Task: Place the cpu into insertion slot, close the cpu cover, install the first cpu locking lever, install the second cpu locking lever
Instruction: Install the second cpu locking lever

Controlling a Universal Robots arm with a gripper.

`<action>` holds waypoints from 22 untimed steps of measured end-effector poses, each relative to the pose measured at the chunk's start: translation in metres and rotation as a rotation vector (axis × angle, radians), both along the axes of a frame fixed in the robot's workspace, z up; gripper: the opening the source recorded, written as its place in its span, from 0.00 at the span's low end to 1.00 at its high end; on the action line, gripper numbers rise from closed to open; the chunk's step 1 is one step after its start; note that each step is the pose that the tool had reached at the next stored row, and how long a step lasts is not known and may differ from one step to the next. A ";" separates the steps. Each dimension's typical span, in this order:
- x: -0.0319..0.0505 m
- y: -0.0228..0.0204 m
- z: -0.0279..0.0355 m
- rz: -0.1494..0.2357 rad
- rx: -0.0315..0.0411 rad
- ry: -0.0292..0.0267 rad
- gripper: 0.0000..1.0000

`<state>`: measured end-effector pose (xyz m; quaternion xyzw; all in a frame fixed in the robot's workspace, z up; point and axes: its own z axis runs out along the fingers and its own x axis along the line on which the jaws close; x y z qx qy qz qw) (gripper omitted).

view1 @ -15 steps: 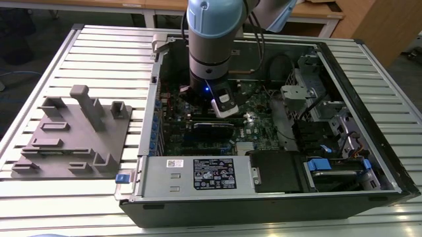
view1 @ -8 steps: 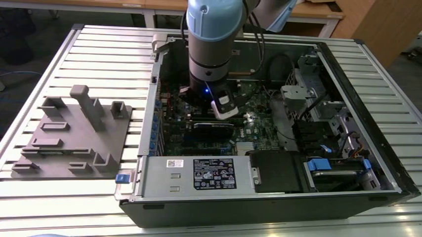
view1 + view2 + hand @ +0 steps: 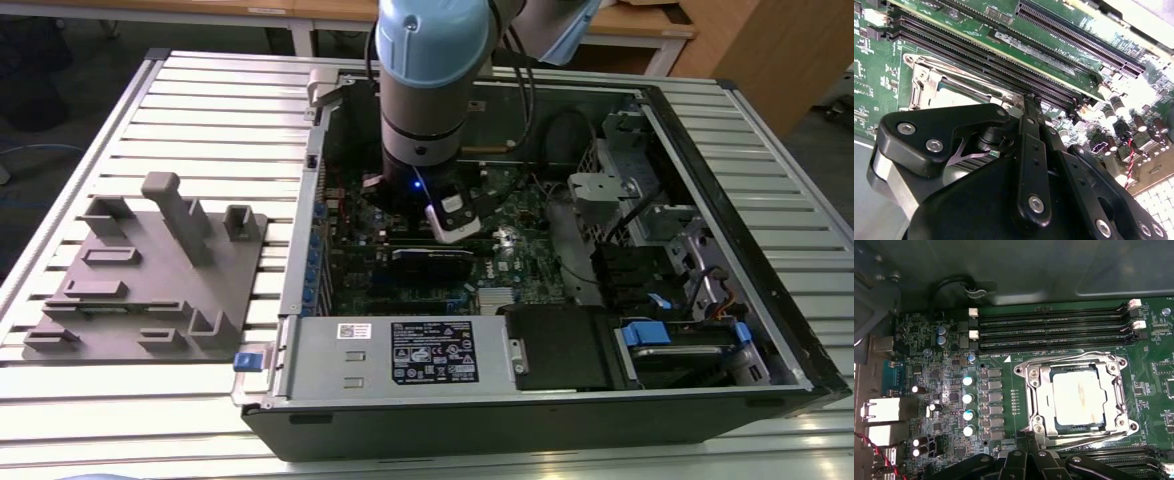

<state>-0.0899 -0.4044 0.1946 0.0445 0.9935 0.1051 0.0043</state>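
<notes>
Arm (image 3: 424, 90) stood down inside the open computer case (image 3: 747, 395), wrist over the green circuit board (image 3: 527, 215). In the first wrist view the cpu (image 3: 1078, 397) sat flat in the insertion slot (image 3: 1120, 412), silver top showing through the window of the cpu cover (image 3: 1040, 395), which lay down flat over it. Thin wire levers (image 3: 1064, 360) ran along the socket's edges; whether they were latched, could not tell. Gripper (image 3: 1033, 100) hung just beside the socket's near edge, black linkage crowding that side; in the second wrist view its tips were together at the socket's metal rim (image 3: 921, 82) with nothing visibly between them, so it looked closed and empty-handed. Long black memory slots (image 3: 1051, 327) ran right beside the socket's far edge, and another bank (image 3: 1114, 452) sat just beside the near edge, so little room there. Row of small capacitors (image 3: 968, 405) stood near one side. In the exterior view, the grey power-supply box (image 3: 394, 355) filled the case's front edge, drive cage (image 3: 674, 345) to the exterior view's right. Grey fixture plate (image 3: 140, 285) sat on the slatted table (image 3: 227, 110), well apart from the case.
</notes>
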 end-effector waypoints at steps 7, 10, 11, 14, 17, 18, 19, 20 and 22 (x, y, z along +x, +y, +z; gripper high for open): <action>-0.0001 -0.0001 0.0046 0.000 -0.0001 0.0001 0.10; 0.0002 -0.0001 0.0074 0.000 -0.0001 0.0002 0.10; 0.0005 -0.0001 0.0077 0.000 0.0001 0.0001 0.10; 0.0016 -0.0009 0.0087 0.000 0.0002 0.0001 0.10; 0.0026 -0.0021 0.0094 0.000 -0.0001 0.0003 0.10; 0.0028 -0.0026 0.0095 0.000 0.0000 0.0002 0.10; 0.0030 -0.0031 0.0095 0.000 0.0000 0.0003 0.10; 0.0032 -0.0037 0.0095 0.000 -0.0001 0.0003 0.10; 0.0033 -0.0042 0.0095 0.000 0.0000 0.0003 0.10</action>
